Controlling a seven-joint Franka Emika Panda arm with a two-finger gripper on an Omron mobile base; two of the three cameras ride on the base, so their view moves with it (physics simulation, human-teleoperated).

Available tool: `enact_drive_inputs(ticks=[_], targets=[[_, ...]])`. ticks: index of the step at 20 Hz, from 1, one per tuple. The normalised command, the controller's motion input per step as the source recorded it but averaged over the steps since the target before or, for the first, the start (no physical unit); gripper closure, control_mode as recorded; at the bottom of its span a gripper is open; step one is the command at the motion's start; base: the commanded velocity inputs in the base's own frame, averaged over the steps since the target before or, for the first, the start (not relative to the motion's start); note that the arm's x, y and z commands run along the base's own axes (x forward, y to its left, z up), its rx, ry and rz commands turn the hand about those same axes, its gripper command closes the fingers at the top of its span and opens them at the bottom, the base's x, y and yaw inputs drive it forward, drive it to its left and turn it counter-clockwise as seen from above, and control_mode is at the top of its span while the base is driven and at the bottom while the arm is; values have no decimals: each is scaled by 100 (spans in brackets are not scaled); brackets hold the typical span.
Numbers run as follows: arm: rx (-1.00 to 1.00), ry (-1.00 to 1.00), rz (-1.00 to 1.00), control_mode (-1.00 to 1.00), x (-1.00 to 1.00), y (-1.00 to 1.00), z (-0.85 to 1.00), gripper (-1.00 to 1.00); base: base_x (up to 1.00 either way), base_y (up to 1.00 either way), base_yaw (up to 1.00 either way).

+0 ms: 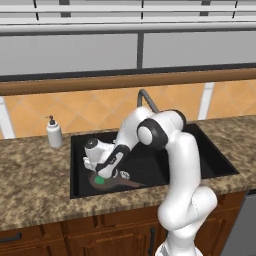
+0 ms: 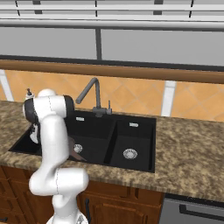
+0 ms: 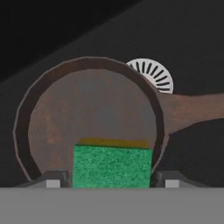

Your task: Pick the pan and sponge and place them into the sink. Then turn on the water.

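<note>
The gripper (image 3: pixel 112 183) hangs low inside the sink's large basin, pointing down over the pan (image 3: pixel 92 118). The sponge (image 3: pixel 112 167), green face up with a yellow strip along its far edge, sits between the two fingertips (image 3: pixel 52 181); narrow dark gaps show on both sides of it, so I cannot tell whether the jaws grip it or have let go. The sponge lies over the inside of the pan.

The pan rests on the sink (image 1: pixel 150 170) floor in the large basin, its handle (image 3: pixel 197 109) pointing to the right beside the round silver drain (image 3: pixel 153 75), which the rim partly covers.

The arm (image 1: pixel 175 155) rises from the cabinet front, bends at the elbow above the sink and reaches down to the sink's left part. A soap dispenser (image 1: pixel 54 132) stands on the counter (image 1: pixel 35 175) left of the sink; the faucet (image 2: pixel 92 94) stands behind it.
</note>
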Motion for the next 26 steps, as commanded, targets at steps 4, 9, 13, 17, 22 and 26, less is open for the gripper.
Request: enact_drive_inputs(ticks=[4,9,13,17,22,26], targets=[[1,0,0,-100,0,0,89,-100,0,0,0],[0,0,0,-100,-6,0,97,-100,0,0,0],[1,0,0,-100,-3,-1,100,-100,0,0,0],[6,0,0,-100,-10,-7,100,-100,0,0,0],[17,0,0,-100,-18,-26,88,-100,0,0,0],[32,0,-1,-100,-21,-62,54,-100,0,0,0]])
